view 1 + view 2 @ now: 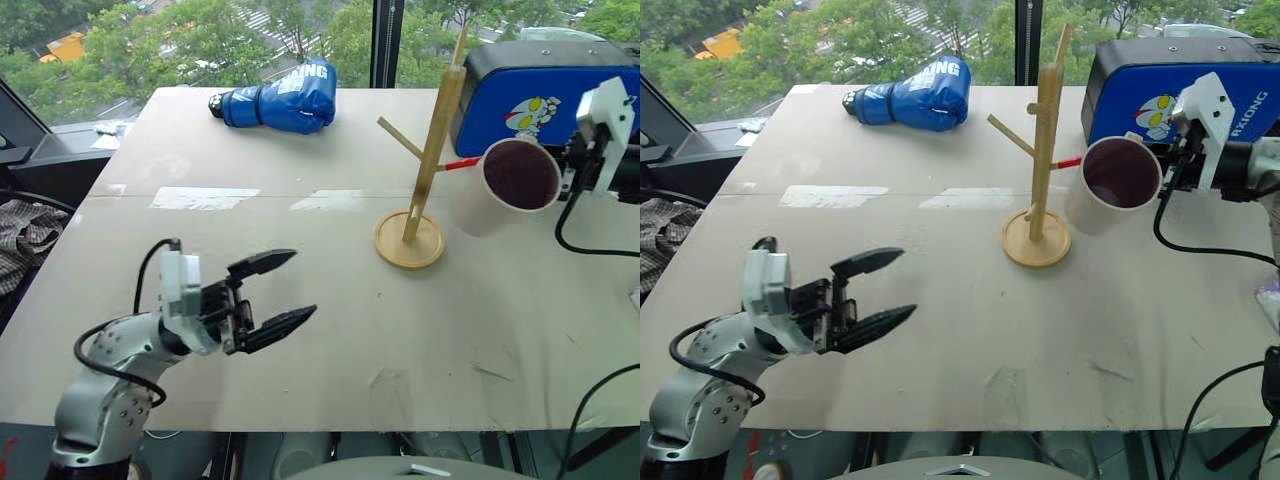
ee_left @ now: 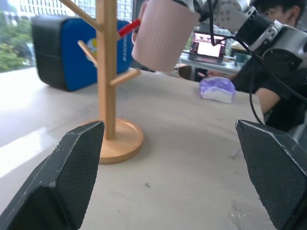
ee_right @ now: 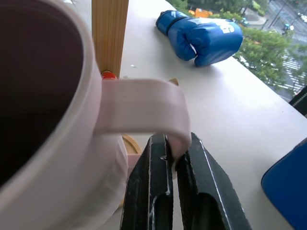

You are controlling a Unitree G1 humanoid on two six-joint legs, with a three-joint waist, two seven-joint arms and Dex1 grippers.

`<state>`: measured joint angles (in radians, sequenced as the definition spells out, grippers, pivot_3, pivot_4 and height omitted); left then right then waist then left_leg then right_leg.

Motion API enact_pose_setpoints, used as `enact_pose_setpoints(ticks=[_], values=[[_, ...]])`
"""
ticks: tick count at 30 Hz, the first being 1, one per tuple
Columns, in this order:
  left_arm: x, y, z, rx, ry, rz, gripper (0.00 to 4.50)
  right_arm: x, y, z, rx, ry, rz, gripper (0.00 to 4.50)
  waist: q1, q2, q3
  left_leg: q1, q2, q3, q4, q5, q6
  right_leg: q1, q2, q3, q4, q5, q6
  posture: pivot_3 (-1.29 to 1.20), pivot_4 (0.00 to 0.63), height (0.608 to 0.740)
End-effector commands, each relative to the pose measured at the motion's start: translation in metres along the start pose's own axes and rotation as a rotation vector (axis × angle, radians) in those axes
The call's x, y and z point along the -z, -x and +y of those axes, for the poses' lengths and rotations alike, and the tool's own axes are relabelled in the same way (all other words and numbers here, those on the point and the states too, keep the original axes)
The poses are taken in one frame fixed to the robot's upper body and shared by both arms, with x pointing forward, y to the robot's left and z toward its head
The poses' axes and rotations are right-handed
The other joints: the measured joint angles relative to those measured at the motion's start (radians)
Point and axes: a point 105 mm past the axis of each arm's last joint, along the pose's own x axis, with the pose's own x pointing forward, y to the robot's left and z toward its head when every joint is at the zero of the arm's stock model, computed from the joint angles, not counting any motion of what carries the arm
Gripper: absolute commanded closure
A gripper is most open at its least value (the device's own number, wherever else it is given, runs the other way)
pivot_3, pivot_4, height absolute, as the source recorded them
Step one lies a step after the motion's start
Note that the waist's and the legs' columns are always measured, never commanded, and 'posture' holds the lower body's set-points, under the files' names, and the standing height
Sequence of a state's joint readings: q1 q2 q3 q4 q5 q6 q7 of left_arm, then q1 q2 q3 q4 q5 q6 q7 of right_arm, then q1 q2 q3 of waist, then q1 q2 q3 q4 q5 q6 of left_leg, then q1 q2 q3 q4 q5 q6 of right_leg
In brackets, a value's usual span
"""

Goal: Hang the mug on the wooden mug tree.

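Mug (image 1: 520, 176) in raised right hand (image 3: 173, 158)

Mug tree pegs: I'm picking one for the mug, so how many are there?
6 that I can see on the mug tree: one at the top, a short one high on the trunk, one toward the boxing glove, a red-tipped one by the mug, and two short low ones; others may be hidden.
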<state>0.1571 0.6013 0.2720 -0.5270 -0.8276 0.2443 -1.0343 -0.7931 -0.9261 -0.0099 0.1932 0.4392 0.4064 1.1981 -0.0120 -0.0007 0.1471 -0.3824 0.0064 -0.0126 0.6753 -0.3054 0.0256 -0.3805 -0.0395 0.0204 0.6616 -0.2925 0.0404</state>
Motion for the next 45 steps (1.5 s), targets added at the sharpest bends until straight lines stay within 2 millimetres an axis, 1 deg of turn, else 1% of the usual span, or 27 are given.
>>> enact_pose_setpoints(ticks=[1,5,9,11,14,17,18,20,21,22,23,25,26,29,31,34,36,38,39,41,45], values=[[-0.02,0.001,-0.005,-0.019,-0.056,-0.099,0.0,-0.013,-0.002,-0.002,-0.053,0.063,0.005,4.39,0.0,0.0,0.0,0.0,0.0,0.0,0.0,0.0,0.0,0.0,0.0,0.0,0.0,0.0,0.0,0.0,0.15,0.74],[-0.031,0.0,-0.007,-0.035,-0.071,-0.182,0.0,-0.018,-0.01,-0.004,-0.106,0.072,0.037,4.39,-0.001,0.0,0.0,0.0,0.0,0.0,0.0,0.0,0.0,0.0,0.0,0.0,0.0,0.0,0.0,0.0,0.15,0.74],[-0.028,0.0,-0.009,-0.029,-0.062,-0.184,0.0,-0.022,-0.016,-0.009,-0.136,0.083,0.07,4.39,-0.002,0.0,0.0,0.0,0.0,0.0,0.0,0.0,0.0,0.0,0.0,0.0,0.001,0.0,0.0,0.0,0.15,0.74],[-0.028,-0.002,-0.008,-0.037,-0.061,-0.184,0.0,-0.023,-0.021,-0.008,-0.16,0.082,0.092,4.39,-0.002,0.0,0.0,0.0,0.0,0.0,0.0,0.0,0.0,0.0,0.0,0.0,0.0,0.0,0.0,0.0,0.15,0.74],[-0.027,-0.004,-0.007,-0.043,-0.061,-0.187,0.0,-0.018,-0.031,-0.012,-0.146,0.053,0.162,4.39,-0.002,0.0,0.0,0.0,0.0,0.0,0.0,0.0,0.0,0.0,0.0,0.0,0.0,0.0,0.0,0.0,0.15,0.74],[-0.028,-0.005,-0.005,-0.048,-0.059,-0.199,0.0,-0.012,-0.04,-0.011,-0.165,0.055,0.206,4.39,-0.002,0.0,0.0,0.0,0.0,0.0,0.0,0.0,0.0,0.0,0.0,0.0,0.0,0.0,0.0,0.0,0.15,0.74],[-0.029,-0.004,-0.004,-0.052,-0.053,-0.218,0.0,-0.01,-0.043,-0.01,-0.174,0.058,0.212,4.16,-0.002,0.0,0.0,0.0,0.0,0.0,0.0,0.0,-0.001,-0.001,0.0,0.0,0.0,0.0,0.0,0.0,0.15,0.74],[-0.031,-0.003,-0.003,-0.059,-0.04,-0.247,0.0,-0.007,-0.043,-0.008,-0.186,0.057,0.223,3.54,-0.001,0.0,0.0,0.0,0.0,0.0,0.0,0.0,-0.001,-0.001,-0.001,0.0,0.0,0.0,0.0,0.0,0.15,0.74],[-0.032,-0.003,-0.002,-0.06,-0.038,-0.252,0.0,-0.007,-0.04,-0.01,-0.163,0.061,0.218,3.06,0.0,0.0,0.0,-0.001,0.0,0.0,0.0,0.0,-0.001,-0.001,-0.001,-0.001,0.0,0.0,0.0,0.0,0.15,0.74],[-0.032,-0.003,-0.002,-0.06,-0.037,-0.252,0.0,-0.007,-0.039,-0.012,-0.145,0.065,0.215,2.68,0.001,0.0,0.0,-0.002,0.0,0.0,0.0,0.0,-0.001,-0.002,-0.001,-0.001,0.0,0.0,0.0,0.0,0.15,0.74],[-0.032,-0.003,-0.002,-0.061,-0.039,-0.254,0.0,-0.007,-0.036,-0.014,-0.124,0.068,0.204,2.05,0.001,0.0,0.0,-0.003,0.0,-0.001,0.0,0.0,-0.001,-0.003,-0.001,-0.001,0.0,0.0,0.0,0.0,0.15,0.74],[-0.031,-0.004,-0.003,-0.059,-0.035,-0.258,0.0,-0.009,-0.03,-0.019,-0.078,0.063,0.18,1.08,0.001,0.0,0.0,-0.005,0.0,-0.001,0.0,0.0,-0.001,-0.005,-0.001,-0.001,0.0,0.0,0.0,0.0,0.15,0.74],[-0.029,-0.005,-0.004,-0.055,-0.03,-0.257,0.0,-0.008,-0.02,-0.021,-0.038,0.041,0.168,0.64,0.001,0.0,0.0,-0.006,0.0,-0.001,0.0,0.0,-0.001,-0.006,-0.001,-0.001,0.0,0.0,0.0,0.0,0.15,0.74],[-0.022,-0.008,-0.006,-0.034,-0.005,-0.239,0.0,-0.004,0.006,-0.024,0.036,0.016,0.146,0.64,0.009,0.0,0.0,-0.011,0.0,-0.002,0.001,0.0,-0.001,-0.01,-0.001,-0.003,0.0,0.0,0.0,0.0,0.15,0.74],[-0.015,-0.01,-0.005,-0.027,0.013,-0.218,0.0,0.0,0.018,-0.023,0.077,-0.011,0.144,0.64,0.008,0.0,0.0,-0.016,-0.001,-0.002,0.003,0.0,-0.001,-0.014,-0.001,-0.002,0.001,0.0,0.0,0.0,0.15,0.74],[-0.004,-0.018,-0.003,-0.017,0.038,-0.179,0.0,0.02,0.048,-0.026,0.205,-0.018,0.177,0.64,0.002,0.001,0.0,-0.016,-0.001,-0.002,0.004,0.0,-0.001,-0.014,-0.001,-0.002,0.003,0.0,0.0,0.0,0.15,0.74],[-0.001,-0.022,-0.002,-0.008,0.052,-0.171,0.0,0.031,0.066,-0.021,0.26,-0.044,0.177,0.64,0.009,0.0,0.0,-0.016,-0.001,-0.004,0.004,0.0,-0.001,-0.013,0.0,-0.004,0.003,0.0,0.0,0.0,0.15,0.74],[0.005,-0.023,0.002,-0.012,0.057,-0.153,0.0,0.042,0.082,-0.011,0.309,-0.105,0.153,0.64,0.009,0.0,0.0,-0.015,-0.001,-0.003,0.006,0.0,-0.001,-0.012,0.0,-0.003,0.004,0.0,0.0,0.0,0.15,0.74],[0.009,-0.023,0.003,-0.007,0.065,-0.135,0.0,0.051,0.09,-0.004,0.33,-0.138,0.156,0.64,0.015,0.001,0.0,-0.015,-0.001,-0.003,0.007,0.0,-0.001,-0.012,0.0,-0.003,0.004,0.0,0.0,0.0,0.15,0.74],[0.016,-0.02,0.007,-0.023,0.066,-0.1,0.0,0.065,0.102,0.008,0.369,-0.19,0.168,0.64,0.018,0.002,-0.001,-0.015,-0.001,-0.003,0.007,0.0,-0.001,-0.011,0.0,-0.003,0.005,0.0,0.0,0.0,0.15,0.74],[0.032,-0.009,0.016,-0.076,0.062,-0.005,0.0,0.092,0.115,0.042,0.409,-0.299,0.181,0.64,0.012,0.002,-0.001,-0.013,-0.001,-0.002,0.008,0.0,0.0,-0.011,0.002,-0.001,0.008,0.0,0.0,0.0,0.15,0.74]])
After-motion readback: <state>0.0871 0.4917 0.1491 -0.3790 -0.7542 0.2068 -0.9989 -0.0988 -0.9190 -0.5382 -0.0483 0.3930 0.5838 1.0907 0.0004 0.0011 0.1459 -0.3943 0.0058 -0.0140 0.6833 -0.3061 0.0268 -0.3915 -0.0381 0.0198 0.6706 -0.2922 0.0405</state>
